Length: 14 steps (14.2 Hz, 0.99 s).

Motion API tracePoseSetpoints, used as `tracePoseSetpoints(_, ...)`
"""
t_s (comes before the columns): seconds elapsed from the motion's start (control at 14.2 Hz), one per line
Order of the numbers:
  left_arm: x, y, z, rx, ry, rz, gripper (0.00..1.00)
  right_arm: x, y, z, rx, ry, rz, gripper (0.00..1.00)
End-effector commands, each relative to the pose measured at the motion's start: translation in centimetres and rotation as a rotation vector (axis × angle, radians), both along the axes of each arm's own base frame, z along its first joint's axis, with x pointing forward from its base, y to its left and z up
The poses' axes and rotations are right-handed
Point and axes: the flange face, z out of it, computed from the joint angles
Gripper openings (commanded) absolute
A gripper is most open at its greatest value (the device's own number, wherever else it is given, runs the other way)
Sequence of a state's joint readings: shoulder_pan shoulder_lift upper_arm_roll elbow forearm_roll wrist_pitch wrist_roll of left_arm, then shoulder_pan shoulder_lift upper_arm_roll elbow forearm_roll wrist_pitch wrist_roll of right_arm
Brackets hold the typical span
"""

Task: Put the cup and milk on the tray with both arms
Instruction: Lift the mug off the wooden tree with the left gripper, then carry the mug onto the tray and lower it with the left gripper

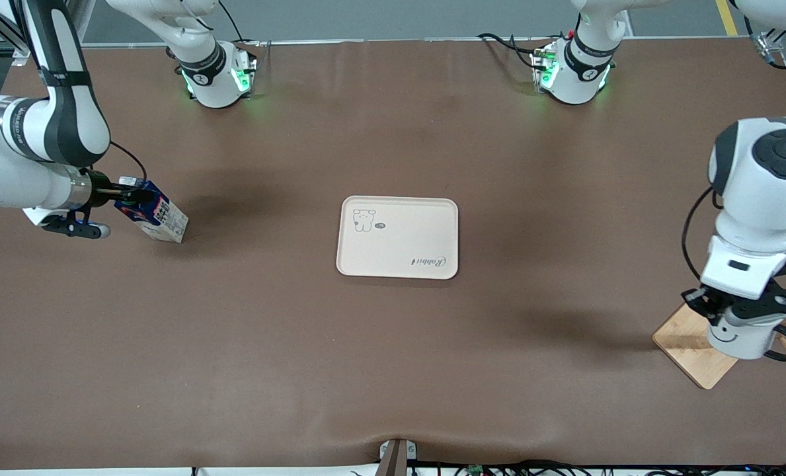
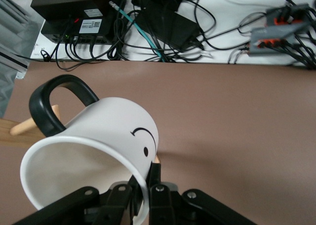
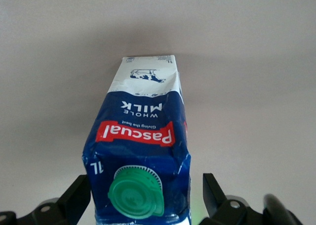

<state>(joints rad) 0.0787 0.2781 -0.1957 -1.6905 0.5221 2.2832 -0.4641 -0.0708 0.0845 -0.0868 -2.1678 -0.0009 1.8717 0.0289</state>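
Observation:
The milk (image 1: 157, 216) stands on the table at the right arm's end, well apart from the tray (image 1: 399, 246) in the table's middle. My right gripper (image 1: 130, 193) is open, its fingers astride the carton's top beside the green cap (image 3: 136, 193), with a small gap showing at one finger (image 3: 213, 198). My left gripper (image 1: 731, 316) is shut on the rim of the cup (image 1: 740, 338), one finger inside and one outside (image 2: 155, 178). The cup (image 2: 106, 136) hangs tilted over the wooden stand base (image 1: 687, 344), its black handle (image 2: 54, 104) free.
A wooden peg (image 2: 22, 127) of the stand shows beside the cup's handle. The stand sits near the table's edge at the left arm's end. Cables and black boxes (image 2: 163, 22) lie off the table's edge. The tray carries nothing.

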Motion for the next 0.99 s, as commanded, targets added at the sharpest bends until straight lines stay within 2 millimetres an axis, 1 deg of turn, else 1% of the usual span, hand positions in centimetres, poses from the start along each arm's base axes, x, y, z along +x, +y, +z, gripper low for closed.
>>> tracePoseSetpoints(0.0,-1.1,-4.2,1.2,0.067,0.059,-0.039,0.0,-0.7,0.1,0.3,-0.007,-0.015,-0.014,0.91)
tracePoseSetpoints(0.07,-1.6,-6.2,1.3,0.081,0.088,-0.052,0.0,-0.7,0.1,0.3,-0.007,-0.015,-0.014,0.77)
tracePoseSetpoints(0.14,-2.0,-7.9,1.2,0.097,0.116,-0.071,0.0,-0.8,0.1,0.3,-0.005,-0.013,-0.015,0.58)
tracePoseSetpoints(0.21,-2.9,-10.6,0.8,0.116,0.155,-0.096,0.0,-0.8,0.1,0.2,-0.006,-0.012,-0.016,0.45)
tracePoseSetpoints(0.28,-4.0,-13.7,0.1,0.132,0.193,-0.119,0.0,-0.8,0.1,0.2,-0.005,-0.01,-0.016,0.37)
tracePoseSetpoints(0.35,-5.1,-17.0,-1.0,0.138,0.22,-0.152,0.0,-0.8,0.1,0.2,-0.005,-0.01,-0.016,0.27)
tracePoseSetpoints(0.42,-6.2,-19.8,-1.9,0.139,0.232,-0.17,0.0,-0.8,0.1,0.2,-0.003,-0.009,-0.016,0.19)
tracePoseSetpoints(0.49,-7.0,-22.0,-2.7,0.141,0.241,-0.202,0.0,-0.8,0.2,0.2,-0.004,-0.006,-0.013,0.15)
tracePoseSetpoints(0.56,-7.8,-23.9,-3.7,0.137,0.264,-0.226,0.0,-0.8,0.2,0.2,-0.002,-0.003,-0.013,0.15)
tracePoseSetpoints(0.63,-9.0,-26.8,-5.2,0.095,0.303,-0.251,0.0,-0.8,0.1,0.4,-0.003,-0.003,-0.013,0.15)
tracePoseSetpoints(0.7,-9.5,-29.0,-6.0,0.04,0.332,-0.259,0.0,-0.7,0.0,0.6,-0.002,0.003,-0.015,0.14)
tracePoseSetpoints(0.92,-11.4,-34.1,-9.2,-0.036,0.411,-0.291,0.0,-0.2,-0.7,2.0,0.001,0.029,-0.027,0.1)
